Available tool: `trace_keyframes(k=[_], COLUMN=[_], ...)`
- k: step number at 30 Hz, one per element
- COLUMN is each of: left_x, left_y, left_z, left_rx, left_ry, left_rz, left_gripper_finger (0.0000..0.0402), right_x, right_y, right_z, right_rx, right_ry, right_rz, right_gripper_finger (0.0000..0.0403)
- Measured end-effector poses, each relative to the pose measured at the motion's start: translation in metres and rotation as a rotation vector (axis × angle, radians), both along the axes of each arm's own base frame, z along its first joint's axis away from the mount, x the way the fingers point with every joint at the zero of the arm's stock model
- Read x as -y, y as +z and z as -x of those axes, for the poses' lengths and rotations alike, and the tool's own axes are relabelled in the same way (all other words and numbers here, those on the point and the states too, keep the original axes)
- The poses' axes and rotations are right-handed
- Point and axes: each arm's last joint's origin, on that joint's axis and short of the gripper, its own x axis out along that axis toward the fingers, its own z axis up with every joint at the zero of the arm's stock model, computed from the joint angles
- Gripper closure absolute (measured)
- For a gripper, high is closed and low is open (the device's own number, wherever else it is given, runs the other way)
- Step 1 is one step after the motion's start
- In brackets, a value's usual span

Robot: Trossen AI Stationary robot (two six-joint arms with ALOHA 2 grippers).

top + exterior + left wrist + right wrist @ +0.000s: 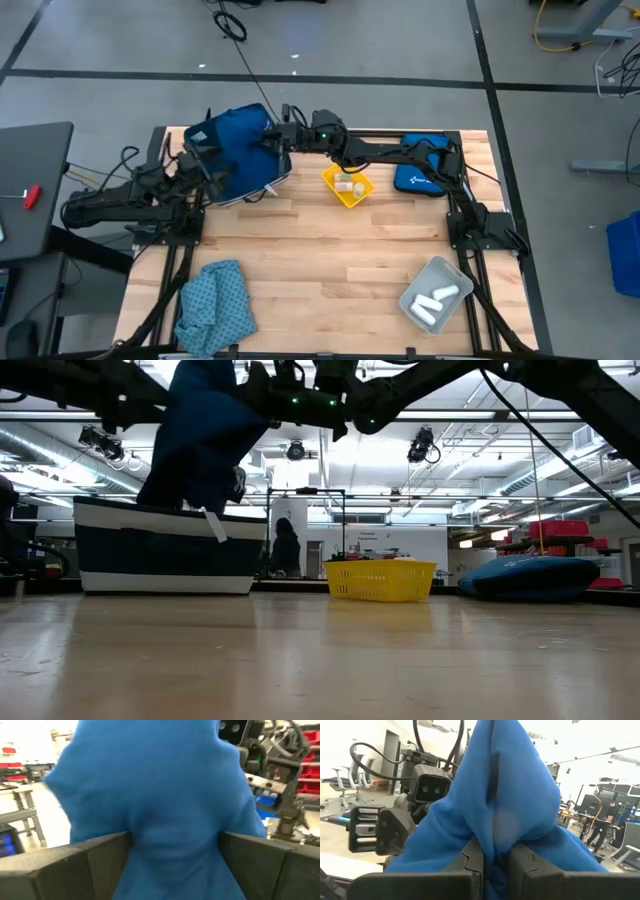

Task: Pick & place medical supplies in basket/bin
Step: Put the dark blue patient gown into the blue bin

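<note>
A navy blue cloth (pixel 240 135) is held up by my right gripper over a navy bin with white bands (pixel 165 555) at the table's far left. In the low view the cloth (pixel 200 445) hangs bunched, with its lower end and a white tag (pixel 215 525) at the bin's rim. My left gripper (pixel 208 150) is open around the cloth's left side. My right gripper (pixel 278 138) is shut on its right side. A teal patterned cloth (pixel 215 305) lies crumpled at the near left. White rolls (pixel 438 298) lie in a grey bin (pixel 420 280). My left gripper has a thick bunch of the cloth (pixel 172 850) between its two fingers (pixel 100 855), several layers. It comes roughly level from the table's left. The cloth bulges out beyond the fingers and hangs below. My right gripper pinches a gathered fold of the cloth (pixel 495 845) between its two nearly closed fingers (pixel 470 860), several layers. It comes from the table's right. The cloth rises in a peak past the fingertips and drapes to both sides, lifted off the table.
A yellow basket (pixel 347 187) with small items stands right of the navy bin. A royal-blue padded pouch (pixel 420 168) lies at the far right under the right arm. Bare wood lies across the table's middle and near side (pixel 330 260).
</note>
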Motion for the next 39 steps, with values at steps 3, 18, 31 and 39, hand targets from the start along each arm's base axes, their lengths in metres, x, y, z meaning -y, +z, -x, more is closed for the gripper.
trace_keyframes(k=[3,18,31,39], left_x=[-0.004,-0.035,-0.030,-0.026], left_y=[0.002,-0.004,0.008,0.022], left_z=[-0.014,-0.043,-0.012,0.003], left_rx=[0.006,-0.056,-0.075,-0.088], left_ry=[-0.022,0.040,0.248,0.344], left_rz=[0.006,0.008,0.029,0.092], left_gripper_finger=[0.0092,0.0161,0.0381,0.0335], right_x=[-0.001,-0.002,0.021,0.041], right_y=[0.001,-0.004,-0.020,-0.036], right_z=[0.000,0.000,0.006,0.011], right_rx=[0.005,-0.038,-0.224,-0.327], right_ry=[0.011,0.090,0.067,0.022], right_rz=[0.005,0.018,-0.109,-0.251], right_gripper_finger=[0.0364,0.0364,0.0364,0.0339])
